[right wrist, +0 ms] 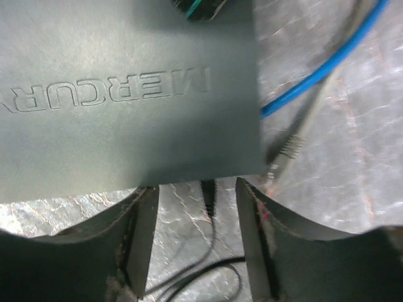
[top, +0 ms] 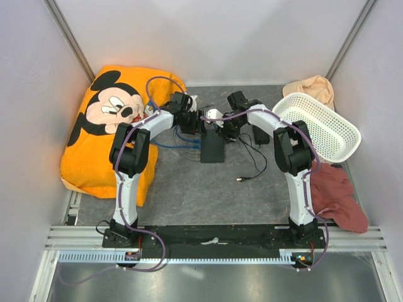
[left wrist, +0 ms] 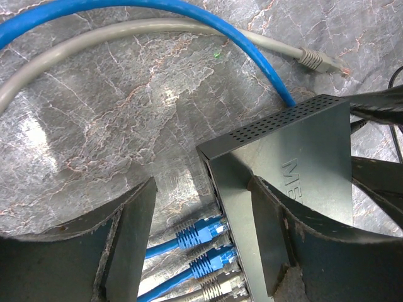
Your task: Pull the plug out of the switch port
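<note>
Two grippers: the left gripper (left wrist: 200, 248) and right gripper (right wrist: 195, 245) meet at the black switch (top: 212, 149) in the middle of the counter (top: 189, 195).
Left gripper: spread wide and pinching nothing. One finger (left wrist: 126, 251) hangs over bare counter, and the other (left wrist: 271, 239) is over the switch's top, so the ported edge lies between them.
Right gripper: fingers apart and holding nothing, at the edge where a thin black cord (right wrist: 209, 196) enters the switch.
Switch port: one of the port row (left wrist: 211, 179) on the side of the switch facing the left arm. Single sockets are too dark to tell apart.
Plugs: upper blue plug (left wrist: 198, 231), lower blue plug (left wrist: 211, 262) and grey plug (left wrist: 219, 288) sit side by side with their tips at the port row, between the left fingers.
Loose plug: a grey unplugged connector (left wrist: 318, 61) lies free on the counter beyond the switch's corner.
Blue cable: its loop (left wrist: 189, 11) arcs over the counter to the switch.
Surroundings: orange Mickey cushion (top: 104, 132) on the left, white basket (top: 321, 129) and red cloth (top: 337, 192) on the right.
</note>
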`<state>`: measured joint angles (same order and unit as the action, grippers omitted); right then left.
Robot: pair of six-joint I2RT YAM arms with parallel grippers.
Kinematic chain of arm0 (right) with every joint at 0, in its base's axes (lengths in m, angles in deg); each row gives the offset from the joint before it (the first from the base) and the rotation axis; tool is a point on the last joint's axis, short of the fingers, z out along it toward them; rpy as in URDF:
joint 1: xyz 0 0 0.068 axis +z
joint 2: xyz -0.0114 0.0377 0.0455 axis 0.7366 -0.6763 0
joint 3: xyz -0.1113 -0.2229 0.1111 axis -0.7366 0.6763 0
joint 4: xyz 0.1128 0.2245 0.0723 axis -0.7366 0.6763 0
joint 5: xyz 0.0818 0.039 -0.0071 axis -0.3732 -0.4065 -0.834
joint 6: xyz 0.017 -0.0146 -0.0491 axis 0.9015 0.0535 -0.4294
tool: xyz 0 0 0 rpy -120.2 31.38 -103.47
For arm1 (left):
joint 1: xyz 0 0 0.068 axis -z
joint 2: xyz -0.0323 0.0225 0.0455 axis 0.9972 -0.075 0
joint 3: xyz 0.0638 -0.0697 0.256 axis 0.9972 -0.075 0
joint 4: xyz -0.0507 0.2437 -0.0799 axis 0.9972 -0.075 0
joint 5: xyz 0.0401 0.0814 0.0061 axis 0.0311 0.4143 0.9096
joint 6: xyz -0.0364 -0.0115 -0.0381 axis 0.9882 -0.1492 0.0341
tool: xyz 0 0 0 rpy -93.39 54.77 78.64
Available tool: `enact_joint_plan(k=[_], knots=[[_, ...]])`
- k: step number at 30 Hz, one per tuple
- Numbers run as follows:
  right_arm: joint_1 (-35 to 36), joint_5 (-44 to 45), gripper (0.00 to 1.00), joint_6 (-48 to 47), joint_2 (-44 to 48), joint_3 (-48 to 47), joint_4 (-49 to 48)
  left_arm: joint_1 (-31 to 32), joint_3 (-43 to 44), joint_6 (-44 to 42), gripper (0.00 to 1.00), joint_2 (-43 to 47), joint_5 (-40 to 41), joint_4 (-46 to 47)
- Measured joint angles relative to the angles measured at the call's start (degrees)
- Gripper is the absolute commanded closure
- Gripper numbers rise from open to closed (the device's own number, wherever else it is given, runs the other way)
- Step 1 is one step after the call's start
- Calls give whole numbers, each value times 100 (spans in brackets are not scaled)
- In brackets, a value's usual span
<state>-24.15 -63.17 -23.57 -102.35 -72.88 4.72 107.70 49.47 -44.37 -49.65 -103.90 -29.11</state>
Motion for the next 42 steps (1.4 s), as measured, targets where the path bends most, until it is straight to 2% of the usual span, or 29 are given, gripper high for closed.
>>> enact_joint_plan(k=[7,20,42], knots=[[-42,-101,37,-166,0,-363,199,0,2,-46,30,0,-2,0],[-20,31,44,-363,0,-363,59,2,4,-129,30,0,0,2],[-22,149,49,-334,0,13,-426,13,11,-179,29,0,9,2]])
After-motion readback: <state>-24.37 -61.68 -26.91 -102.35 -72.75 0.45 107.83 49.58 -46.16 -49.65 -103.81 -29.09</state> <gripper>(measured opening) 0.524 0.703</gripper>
